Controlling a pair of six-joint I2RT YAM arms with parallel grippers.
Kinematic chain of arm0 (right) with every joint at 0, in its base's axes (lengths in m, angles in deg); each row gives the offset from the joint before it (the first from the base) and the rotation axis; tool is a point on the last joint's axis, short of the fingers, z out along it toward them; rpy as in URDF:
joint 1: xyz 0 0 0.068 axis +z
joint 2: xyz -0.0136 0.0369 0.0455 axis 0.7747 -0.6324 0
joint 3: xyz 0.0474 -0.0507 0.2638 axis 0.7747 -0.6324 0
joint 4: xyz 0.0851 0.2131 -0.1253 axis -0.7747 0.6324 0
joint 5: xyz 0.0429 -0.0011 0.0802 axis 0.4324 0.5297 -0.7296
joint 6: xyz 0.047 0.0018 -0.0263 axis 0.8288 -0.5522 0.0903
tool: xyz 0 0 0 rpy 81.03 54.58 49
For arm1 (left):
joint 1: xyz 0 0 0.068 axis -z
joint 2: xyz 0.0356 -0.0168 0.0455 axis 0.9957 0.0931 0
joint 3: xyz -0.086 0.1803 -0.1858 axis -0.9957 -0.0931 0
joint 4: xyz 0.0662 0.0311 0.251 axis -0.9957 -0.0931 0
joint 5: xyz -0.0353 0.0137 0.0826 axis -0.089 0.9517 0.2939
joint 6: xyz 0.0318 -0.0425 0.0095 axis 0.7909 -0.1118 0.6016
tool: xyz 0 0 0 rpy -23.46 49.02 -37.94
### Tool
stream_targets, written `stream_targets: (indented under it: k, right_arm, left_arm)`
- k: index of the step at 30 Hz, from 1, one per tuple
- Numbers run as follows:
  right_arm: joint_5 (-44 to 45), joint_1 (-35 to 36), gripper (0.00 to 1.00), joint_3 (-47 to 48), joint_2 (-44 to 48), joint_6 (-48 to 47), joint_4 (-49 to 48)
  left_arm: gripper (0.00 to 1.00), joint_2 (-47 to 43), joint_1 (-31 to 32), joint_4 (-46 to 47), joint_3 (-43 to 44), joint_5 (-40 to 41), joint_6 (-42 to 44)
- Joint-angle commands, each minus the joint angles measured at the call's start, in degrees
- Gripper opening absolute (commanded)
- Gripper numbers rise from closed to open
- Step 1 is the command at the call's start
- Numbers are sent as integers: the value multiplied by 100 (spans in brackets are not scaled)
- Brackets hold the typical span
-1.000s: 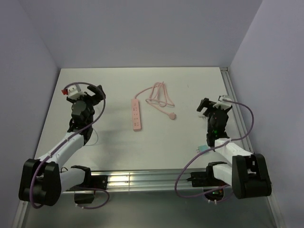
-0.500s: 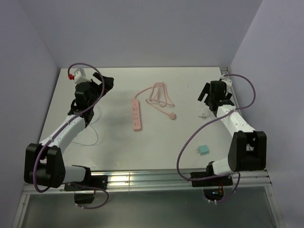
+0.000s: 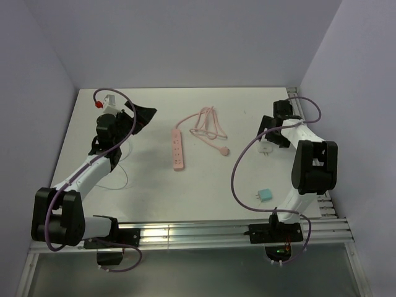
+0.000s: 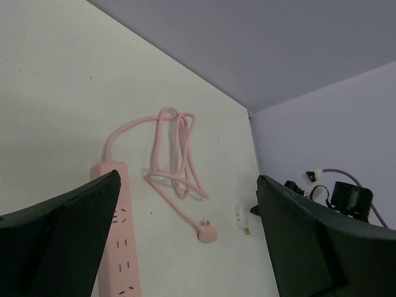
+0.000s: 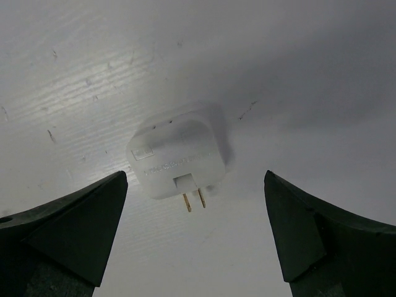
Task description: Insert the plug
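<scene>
Two grippers are in view, and neither one holds anything. The left gripper (image 3: 147, 116) hangs over the far left of the table (image 3: 210, 185) with its jaws spread wide. Its own camera looks out between them at the pink power strip (image 3: 177, 148) and the looped pink cord (image 3: 207, 124) behind it. The right gripper (image 3: 273, 138) is over by the right edge, its jaws also spread wide. It is pointed down at a white adapter (image 5: 179, 158) that lies flat with its two prongs showing. In the wrist view the adapter sits between the two fingers, but they do not touch it.

The teal plug (image 3: 265, 195) lies on the table nearer the arm bases, in front of the right gripper and well apart from it. Its prongs point left, toward the middle of the table. It is also well apart from the power strip, with open tabletop between them. From overhead it is small, and I cannot make out any wire on it.

As for progress, I judge the task barely begun. No plug has been picked up and nothing sits in the strip's sockets. The right arm looks set to take the white adapter rather than the teal plug, though its aim may only be in passing. Everything is left to do: grasp the plug, carry it to the strip, line up the prongs with a socket and press it in. The left arm probably has to steady the strip.
</scene>
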Motion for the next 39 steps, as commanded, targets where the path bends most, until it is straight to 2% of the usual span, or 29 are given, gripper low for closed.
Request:
stream_targets:
  k: [1,8,23,29,32,33,35,36,37,39]
  right_arm:
    - [-197,-39,98,199,-158,-184,175]
    - [-531,14,94,269,-404,-325,131]
    - [-426,181,87,480,-817,-351,192]
    - [-155,278,67,507,-888,-308,280]
    - [-241,391,47,331,-573,-255,87]
    - [-302,418,35,296,-502,-237,52]
    - [-539,418,22,217,-318,-176,-53]
    - [-601,418,10,190,-256,-149,-89]
    - [-619,418,2,120,-185,-106,-124]
    - [-881,584,0,-38,174,52,-229]
  left_arm:
    - [97,-17,-11,439,74,-259,-99]
    - [92,-192,6,535,-75,-206,-91]
    - [81,-289,261,421,-40,-136,-91]
    - [76,-342,428,114,82,-39,-29]
    - [72,-420,542,-70,144,5,-20]
    - [71,-456,577,-106,153,22,-12]
    - [68,-596,691,-255,188,58,6]
    - [67,-649,735,-308,197,84,23]
    - [65,-710,840,-370,197,84,67]
    - [61,-947,972,-536,188,110,164]
